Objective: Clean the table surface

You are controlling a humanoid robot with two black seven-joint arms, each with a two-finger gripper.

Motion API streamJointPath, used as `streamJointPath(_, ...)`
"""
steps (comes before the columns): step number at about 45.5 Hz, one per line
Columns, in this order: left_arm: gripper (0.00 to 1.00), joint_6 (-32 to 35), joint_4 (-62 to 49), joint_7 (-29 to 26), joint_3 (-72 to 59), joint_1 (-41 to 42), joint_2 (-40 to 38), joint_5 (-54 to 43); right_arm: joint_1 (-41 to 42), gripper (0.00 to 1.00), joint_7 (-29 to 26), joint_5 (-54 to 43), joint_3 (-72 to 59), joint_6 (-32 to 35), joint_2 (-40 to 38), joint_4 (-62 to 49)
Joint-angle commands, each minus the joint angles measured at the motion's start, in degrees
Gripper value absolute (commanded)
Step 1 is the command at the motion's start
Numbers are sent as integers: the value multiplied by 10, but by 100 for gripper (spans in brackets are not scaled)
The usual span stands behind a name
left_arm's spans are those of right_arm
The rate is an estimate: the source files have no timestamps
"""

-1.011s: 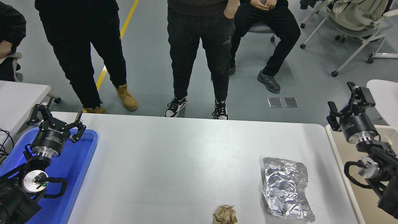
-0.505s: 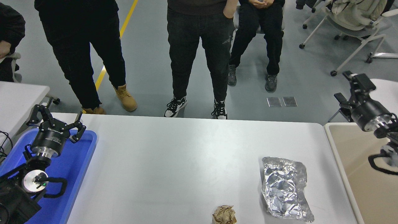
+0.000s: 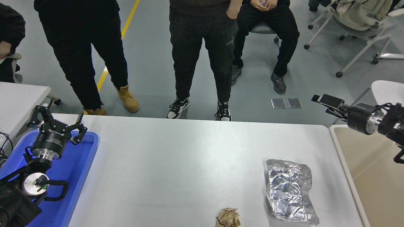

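While it fills most of the lower frame, the table surface [image 3: 189,164] is plain white w/ rounded far corners, running from the blue tray at left to a beige tray at right. Two bits of litter lie on it, both toward the near right: a crumpled sheet of silver foil [image 3: 290,190], flattish and wrinkled, and a small ball of brown paper [image 3: 228,217] at the near edge, cut off by the frame bottom. Foil and paper ball are apart, paper ball to the left of the foil.

At the left end, a blue tray [image 3: 85,164] sits on the table's left part. The left gripper [image 3: 56,121] hangs over the tray's far end, fingers spread wide apart, holding nothing; its arm comes in from the lower-left corner.

The right gripper [image 3: 326,101] enters from the right edge, pointing left, roughly level, above the floor just beyond the table's far right corner. It is seen side-on, so can't tell if its fingers are apart or together. It is well apart from the foil and touches nothing.

At the main table's right end sits the beige tray [image 3: 372,176]. Another white table [image 3: 19,97] shows at far left.

Beyond the far edge, two people [image 3: 202,47] stand in dark trousers, a third sits on a chair, approx. centre-right.
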Motion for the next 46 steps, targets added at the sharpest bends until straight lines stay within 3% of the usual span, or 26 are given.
streamJointPath(1, 100, 0, 0, 0, 0, 0, 0, 0, 29, 99, 2, -80, -118, 1, 4, 8)
streamJointPath(18, 100, 0, 0, 0, 0, 0, 0, 0, 35, 99, 22, -196, -148, 0, -53, 108)
streamJointPath(26, 100, 0, 0, 0, 0, 0, 0, 0, 47, 98, 25, -204, -140, -1, -85, 177)
streamJointPath(46, 100, 0, 0, 0, 0, 0, 0, 0, -19, 91, 25, -198, -92, -26, -81, 184)
